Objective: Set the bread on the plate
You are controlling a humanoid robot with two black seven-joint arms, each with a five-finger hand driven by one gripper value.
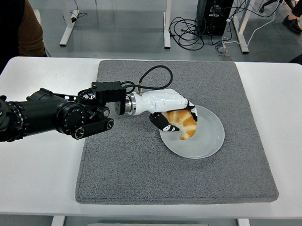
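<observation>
1. The white left hand has its fingers curled around the golden-brown bread.
2. It holds the bread low over the round white plate, likely so it can drop softly.
3. I count one bread, one plate, one grey mat.

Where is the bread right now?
In the head view the bread sits just right of centre, gripped by the left hand over the left part of the plate.
</observation>
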